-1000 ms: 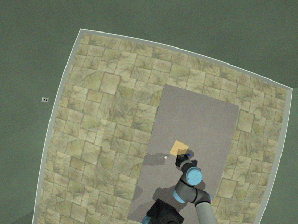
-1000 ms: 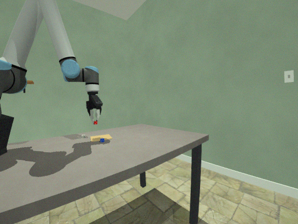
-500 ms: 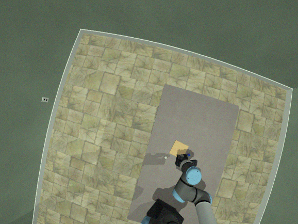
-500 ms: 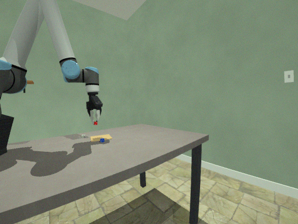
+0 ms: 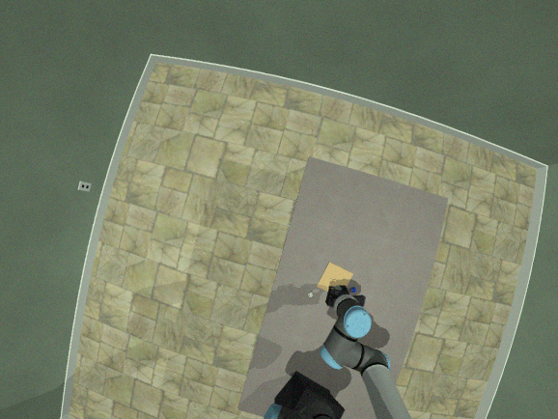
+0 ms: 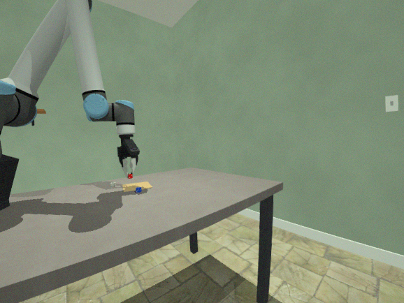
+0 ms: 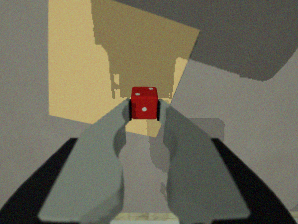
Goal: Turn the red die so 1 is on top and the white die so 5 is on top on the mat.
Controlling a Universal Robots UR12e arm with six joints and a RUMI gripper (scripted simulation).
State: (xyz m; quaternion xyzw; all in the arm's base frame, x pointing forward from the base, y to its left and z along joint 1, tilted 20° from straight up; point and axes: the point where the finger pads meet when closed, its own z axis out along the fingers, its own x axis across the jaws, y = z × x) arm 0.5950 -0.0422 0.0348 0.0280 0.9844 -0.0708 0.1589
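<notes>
Above tabletop [image 5: 372,217] [image 6: 210,188], red die [image 6: 130,176] [image 7: 144,103] level.

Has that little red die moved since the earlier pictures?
Yes, downward: in the exterior view, the red die now appears lower and closer to the yellow mat.
</notes>
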